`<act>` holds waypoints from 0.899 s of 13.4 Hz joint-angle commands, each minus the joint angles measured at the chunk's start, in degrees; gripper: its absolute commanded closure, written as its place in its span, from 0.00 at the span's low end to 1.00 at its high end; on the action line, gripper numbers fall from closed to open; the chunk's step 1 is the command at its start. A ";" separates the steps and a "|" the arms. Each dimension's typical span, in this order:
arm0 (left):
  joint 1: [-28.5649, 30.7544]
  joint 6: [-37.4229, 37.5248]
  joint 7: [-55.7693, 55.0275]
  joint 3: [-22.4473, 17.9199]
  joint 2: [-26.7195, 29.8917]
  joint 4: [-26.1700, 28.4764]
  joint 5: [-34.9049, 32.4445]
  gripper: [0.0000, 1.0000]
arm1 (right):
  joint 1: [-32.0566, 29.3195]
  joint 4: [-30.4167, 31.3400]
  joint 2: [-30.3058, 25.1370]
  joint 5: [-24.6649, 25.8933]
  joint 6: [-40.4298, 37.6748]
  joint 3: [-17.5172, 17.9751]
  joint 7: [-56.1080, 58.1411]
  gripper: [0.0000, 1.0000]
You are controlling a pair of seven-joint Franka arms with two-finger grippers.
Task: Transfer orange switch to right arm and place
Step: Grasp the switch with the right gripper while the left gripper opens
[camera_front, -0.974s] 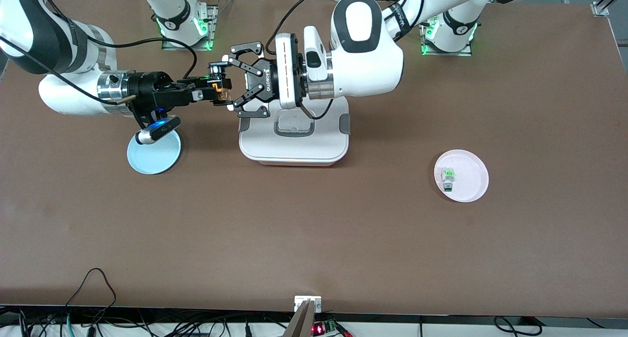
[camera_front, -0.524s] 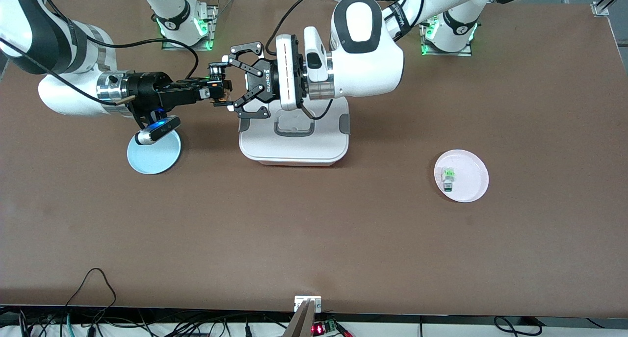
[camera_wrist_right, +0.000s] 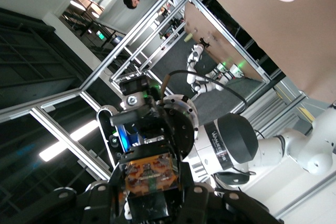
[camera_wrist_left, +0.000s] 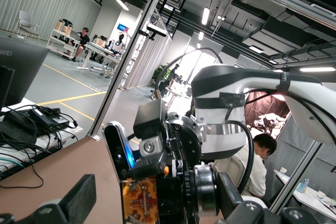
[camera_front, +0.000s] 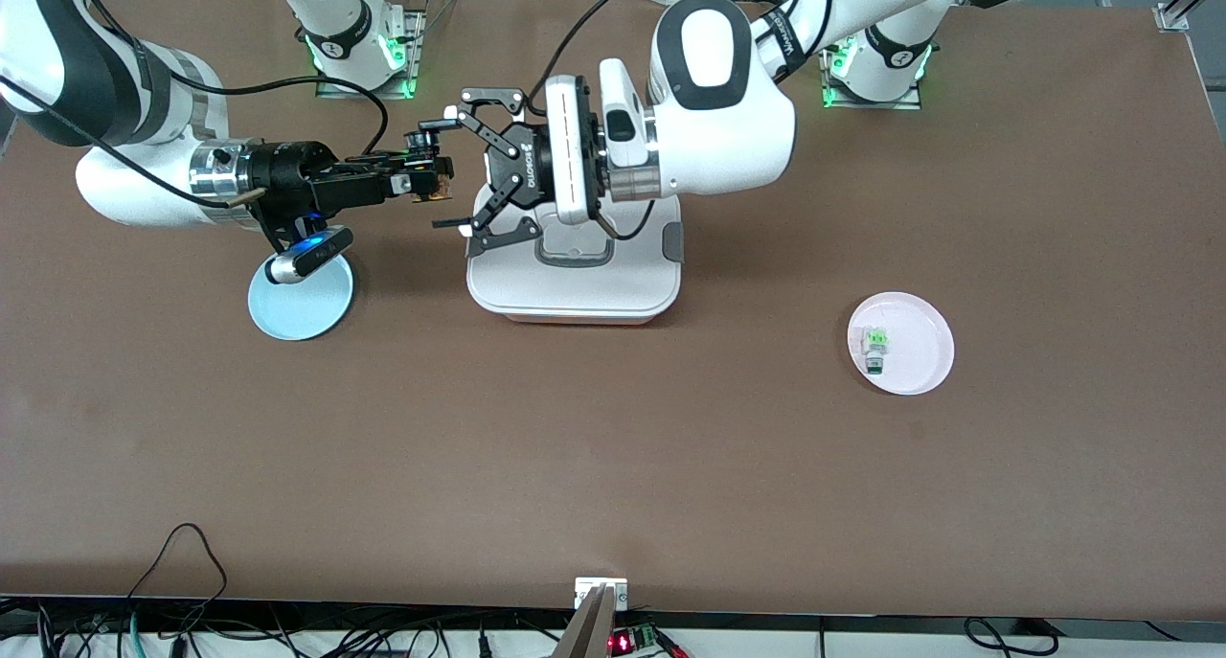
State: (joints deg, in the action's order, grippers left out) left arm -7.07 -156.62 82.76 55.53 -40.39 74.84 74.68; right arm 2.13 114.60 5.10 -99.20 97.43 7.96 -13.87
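The orange switch (camera_front: 438, 185) is up in the air, held at the tip of my right gripper (camera_front: 431, 177), which is shut on it. They are over the bare table between the blue plate and the white container. My left gripper (camera_front: 442, 173) faces it with its fingers spread wide open, one on each side of the switch and clear of it. In the left wrist view the switch (camera_wrist_left: 140, 203) shows as an orange block in the right gripper's black tip. In the right wrist view the switch (camera_wrist_right: 149, 174) sits in the right gripper (camera_wrist_right: 150, 184).
A white lidded container (camera_front: 575, 299) stands under the left wrist. A light blue plate (camera_front: 300, 306) lies below the right wrist. A pale pink plate (camera_front: 921, 351) toward the left arm's end holds a small white-and-green component (camera_front: 874, 343).
My left gripper has spread its fingers wider and drawn back a little toward the left arm's end. The switch stays in my right gripper, which has hardly moved.
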 commanded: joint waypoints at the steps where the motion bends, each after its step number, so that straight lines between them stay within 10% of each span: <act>1: 5.46 3.75 0.92 0.01 -0.13 -0.57 1.00 0.00 | 0.24 -1.13 0.17 -0.30 -1.19 0.04 -0.55 1.00; 7: 17.68 9.39 5.49 -1.13 -0.13 -0.31 -10.60 0.00 | -2.48 -15.00 5.44 27.08 -6.54 -0.49 6.90 1.00; 12: 28.23 35.71 5.49 -6.40 -0.13 -1.18 -20.33 0.00 | -3.10 -17.13 6.41 55.38 -8.13 -0.40 26.83 1.00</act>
State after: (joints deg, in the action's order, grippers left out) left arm 17.99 -129.18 87.30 50.16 -40.42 74.43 59.08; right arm -1.04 99.01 10.89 -51.49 90.50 7.18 6.05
